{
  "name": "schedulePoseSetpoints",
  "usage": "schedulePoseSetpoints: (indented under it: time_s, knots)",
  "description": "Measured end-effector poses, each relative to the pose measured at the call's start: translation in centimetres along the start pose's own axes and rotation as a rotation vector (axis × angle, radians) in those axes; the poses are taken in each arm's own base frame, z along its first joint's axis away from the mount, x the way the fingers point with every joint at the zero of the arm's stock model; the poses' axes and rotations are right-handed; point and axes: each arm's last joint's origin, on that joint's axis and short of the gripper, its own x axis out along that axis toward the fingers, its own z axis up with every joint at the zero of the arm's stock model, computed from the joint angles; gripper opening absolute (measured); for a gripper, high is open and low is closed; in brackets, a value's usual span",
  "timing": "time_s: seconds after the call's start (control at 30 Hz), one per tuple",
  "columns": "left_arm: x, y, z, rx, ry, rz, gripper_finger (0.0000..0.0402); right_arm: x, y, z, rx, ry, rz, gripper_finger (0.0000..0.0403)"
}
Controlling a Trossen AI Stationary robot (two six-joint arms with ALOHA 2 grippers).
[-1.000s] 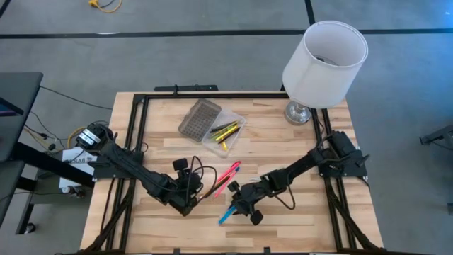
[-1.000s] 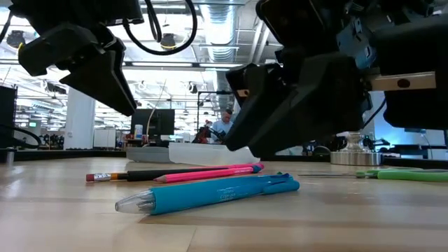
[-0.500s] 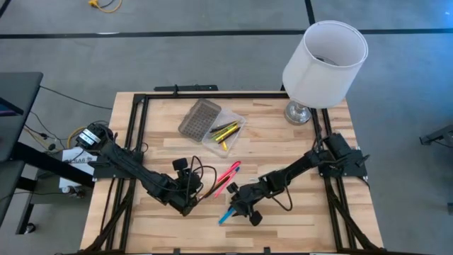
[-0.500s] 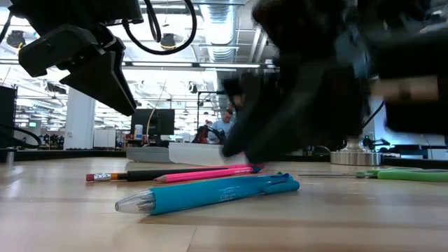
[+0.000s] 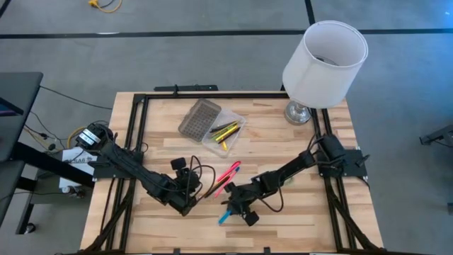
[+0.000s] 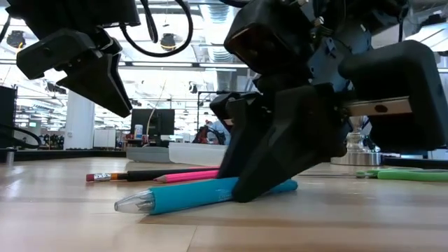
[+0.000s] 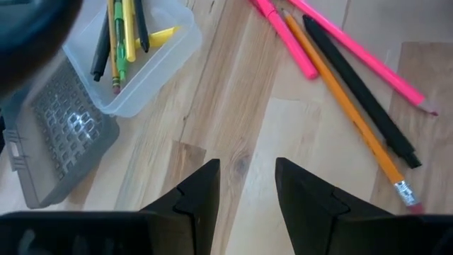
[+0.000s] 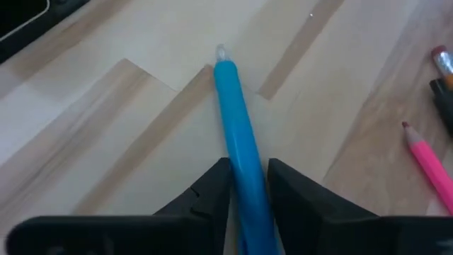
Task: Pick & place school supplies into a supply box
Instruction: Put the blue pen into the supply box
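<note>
Right gripper (image 8: pixel 246 190) down on the blue marker (image 8: pixel 239 142) near the table's (image 5: pixel 297 223) front edge.

Its two fingers are closing around the marker as it lies flat on the wood. The left gripper (image 7: pixel 246 185) hovers just beside, jaws spread and holding nothing, bare wood beneath. Pink pens (image 7: pixel 361 53), a dark pen (image 7: pixel 357 88) and a yellow pencil (image 7: pixel 347 113) lie between the arms; the open supply box (image 5: pixel 225 133) sits mid-table, well apart. No writing is readable.

We see the right gripper (image 8: pixel 244 185) with its two dark fingers (image 8: pixel 209 191) closing on either side of the blue marker (image 8: pixel 237 145) lying on the pale wooden table (image 8: pixel 106 120), while a pink pencil (image 8: pixel 432 166) lies well apart
</note>
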Motion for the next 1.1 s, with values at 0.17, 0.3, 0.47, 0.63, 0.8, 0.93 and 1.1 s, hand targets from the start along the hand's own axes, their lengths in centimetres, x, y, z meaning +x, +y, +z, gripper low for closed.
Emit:
schedulePoseSetpoints:
  time_s: [0.17,0.3,0.47,0.63,0.8,0.93,1.1]
  knots:
    - [0.0,0.1,-0.1,0.003,0.006,0.012,0.0132,-0.1,-0.1,-0.4,0.04,0.046,0.003,0.0048]
    - [-0.1,0.1,-0.2,0.003,0.001,0.023,0.0132,-0.1,-0.2,-0.7,0.068,0.076,0.003,0.0031]
    - [-0.1,0.1,-0.2,0.003,0.0,0.024,0.0132,-1.1,-0.3,-0.7,0.124,0.128,-0.028,0.0047]
    - [-0.1,0.1,-0.2,0.004,0.012,0.011,0.0132,-3.2,-0.1,-0.7,0.173,0.229,-0.089,0.005]
    - [-0.2,0.0,-0.3,0.009,0.013,0.005,0.0132,-5.1,0.0,-0.9,0.225,0.331,-0.114,0.0031]
    - [-0.4,-0.2,-0.5,0.017,0.012,0.002,0.0132,-6.1,-0.1,-1.5,0.339,0.424,-0.142,0.0042]
    - [-0.4,-0.2,-0.5,0.016,0.011,0.001,0.0132,-6.7,-0.6,-2.4,0.456,0.506,-0.159,0.0059]
